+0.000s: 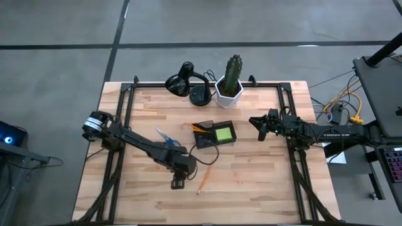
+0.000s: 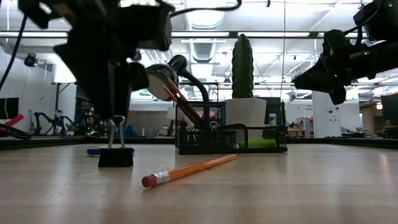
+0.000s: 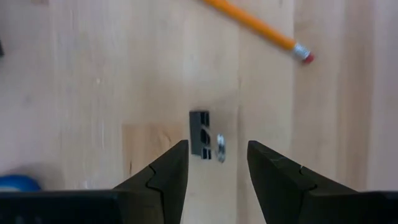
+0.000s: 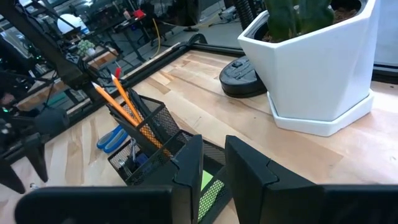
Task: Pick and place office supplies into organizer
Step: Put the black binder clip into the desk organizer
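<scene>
From the overhead camera I see my left gripper (image 1: pixel 178 182) positioned low over the near-centre of the light wooden slatted table (image 1: pixel 251 182). In the left wrist camera its two dark fingers (image 3: pixel 163 180) are spread apart with nothing between them, and a small black binder clip with silver wire handles (image 3: pixel 204 142) lies on the wood just ahead of the gap. The table-level camera shows the same clip (image 2: pixel 115 154) standing upright on the table directly under the left gripper; I cannot tell whether the fingers touch its handles.

A single orange pencil with a pink eraser (image 1: pixel 204 179) lies loose on the table just beside the left gripper, on the side toward the right arm. A pair of blue-handled scissors (image 1: pixel 166 138) lies flat beside the left arm, between the arm and the organizer.

The organizer, a black wire-mesh desk tray with compartments (image 1: pixel 213 135), sits near the table's centre. Several orange pencils (image 4: pixel 127 112) stand tilted in its taller mesh cup, and a lime-green square sticky pad (image 1: pixel 223 134) lies in the compartment nearest the right arm.

My right gripper (image 1: pixel 260 125) hovers above the table beside the organizer. Its fingers (image 4: pixel 245 171) stand narrowly parted and grasp nothing.

Behind the organizer stand a black desk lamp (image 1: pixel 185 81) and a green cactus in a white hexagonal pot (image 1: pixel 230 85), side by side at the far edge.
</scene>
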`<action>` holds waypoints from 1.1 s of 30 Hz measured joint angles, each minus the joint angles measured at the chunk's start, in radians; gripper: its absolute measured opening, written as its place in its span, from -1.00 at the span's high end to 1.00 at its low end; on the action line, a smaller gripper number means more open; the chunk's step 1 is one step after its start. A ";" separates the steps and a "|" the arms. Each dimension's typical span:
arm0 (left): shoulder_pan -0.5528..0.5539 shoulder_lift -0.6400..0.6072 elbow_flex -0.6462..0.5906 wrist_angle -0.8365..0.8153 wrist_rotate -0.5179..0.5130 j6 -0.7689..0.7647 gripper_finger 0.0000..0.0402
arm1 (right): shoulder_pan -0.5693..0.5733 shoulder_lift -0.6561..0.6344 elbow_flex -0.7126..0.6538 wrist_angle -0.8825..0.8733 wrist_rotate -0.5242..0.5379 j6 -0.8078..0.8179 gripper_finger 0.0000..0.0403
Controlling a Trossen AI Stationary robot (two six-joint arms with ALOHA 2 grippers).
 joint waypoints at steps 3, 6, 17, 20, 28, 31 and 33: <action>0.000 0.013 -0.010 0.000 0.000 -0.011 0.26 | 0.000 0.000 0.000 0.000 0.000 0.001 0.71; 0.000 0.020 -0.010 0.015 0.000 -0.024 0.26 | 0.000 0.000 0.000 0.000 0.000 0.002 0.71; 0.000 0.032 -0.011 0.048 -0.002 -0.024 0.26 | 0.000 0.000 -0.001 0.000 0.002 0.004 0.71; 0.000 0.032 -0.011 0.047 -0.003 -0.024 0.27 | 0.000 0.000 -0.001 0.001 0.002 0.006 0.71; 0.002 0.032 -0.011 0.047 -0.001 -0.023 0.61 | 0.000 0.000 -0.001 0.001 0.002 0.030 0.71; 0.002 0.032 -0.011 0.050 0.001 -0.023 0.80 | 0.000 0.000 -0.001 0.001 0.002 0.030 0.71; 0.002 0.032 -0.011 0.052 0.001 -0.022 0.92 | 0.000 0.000 -0.001 0.001 0.002 0.030 0.71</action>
